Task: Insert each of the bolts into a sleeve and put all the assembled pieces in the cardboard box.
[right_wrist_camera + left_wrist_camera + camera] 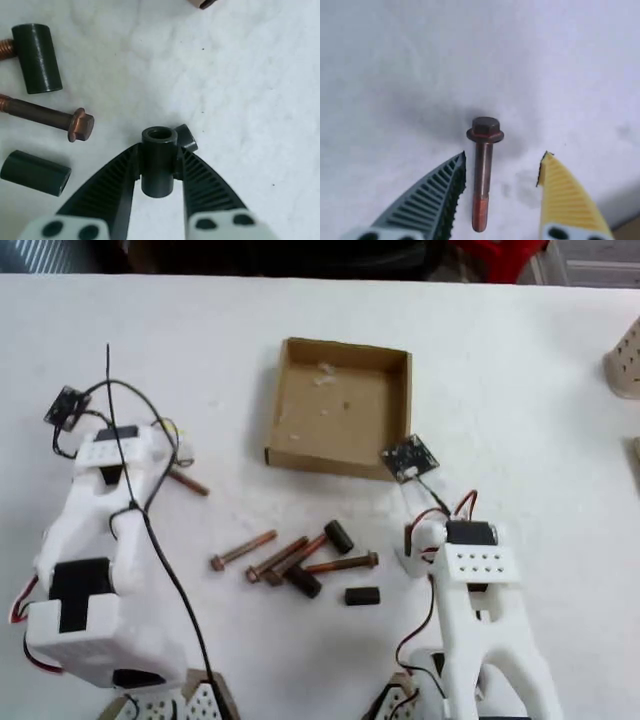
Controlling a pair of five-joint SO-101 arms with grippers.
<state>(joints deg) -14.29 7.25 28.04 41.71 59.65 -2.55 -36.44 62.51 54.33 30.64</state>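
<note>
L fingers [435, 195] open, straddling a copper bolt [482, 175] lying flat just left of the spare bolts. R fingers [115, 190] clamped on a black sleeve [158, 165], bore end exposed (spare bolts [243, 549], spare sleeves [362, 595] mid-counter). Best to close L mid-shank, then line the tip up w/ the bore before pushing. The cardboard box [330, 458] sits empty toward the far edge.

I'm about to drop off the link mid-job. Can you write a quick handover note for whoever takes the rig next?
Left gripper: open, straddling a bolt lying on the table.
Right gripper: shut on a sleeve.
Other bolts and sleeves lie loose between the arms, near the cardboard box.
Done: nothing is in the box yet.
Left: pair every bolt with a sleeve, then box them all.
</note>
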